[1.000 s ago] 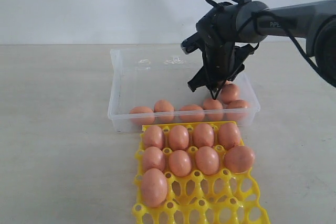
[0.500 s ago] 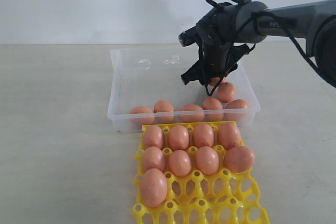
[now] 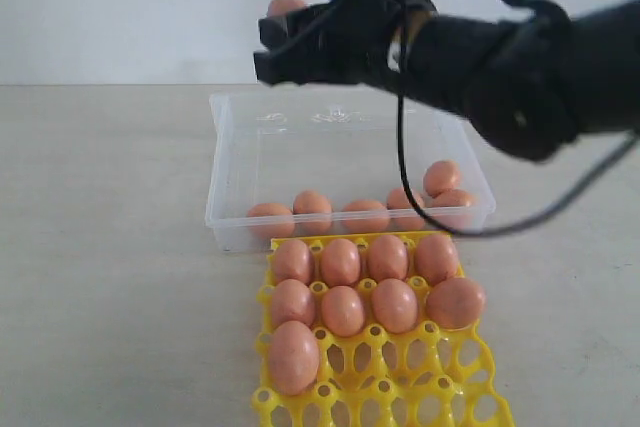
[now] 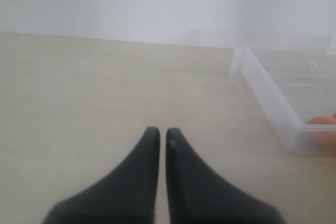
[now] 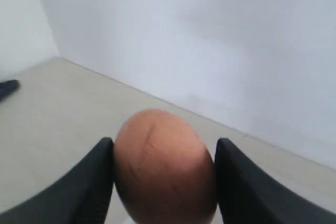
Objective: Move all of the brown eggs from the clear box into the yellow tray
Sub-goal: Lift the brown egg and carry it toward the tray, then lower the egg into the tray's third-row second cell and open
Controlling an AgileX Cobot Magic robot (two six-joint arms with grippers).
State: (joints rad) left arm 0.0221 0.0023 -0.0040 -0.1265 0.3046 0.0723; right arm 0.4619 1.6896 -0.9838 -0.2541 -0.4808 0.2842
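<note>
Brown egg (image 5: 163,171), one: I held it gripped in the right tool (image 5: 164,142), high above the clear box (image 3: 222,177), toward the counter's (image 4: 79,103) far edge. Left tool (image 4: 163,135) was closed, empty.

A robotics lab or test bench is suggested: a bare pale tabletop (image 3: 100,247) is backed by a blank white wall (image 3: 120,7), and a black robot arm (image 3: 500,57) trailing a loose cable (image 3: 400,147) is seen above it.

The right arm (image 3: 500,67) reaches across the upper frame from the right, its right gripper (image 5: 164,142) clamped on a brown egg (image 5: 163,171). The left gripper (image 4: 159,132) has its jaws nearly together.
</note>
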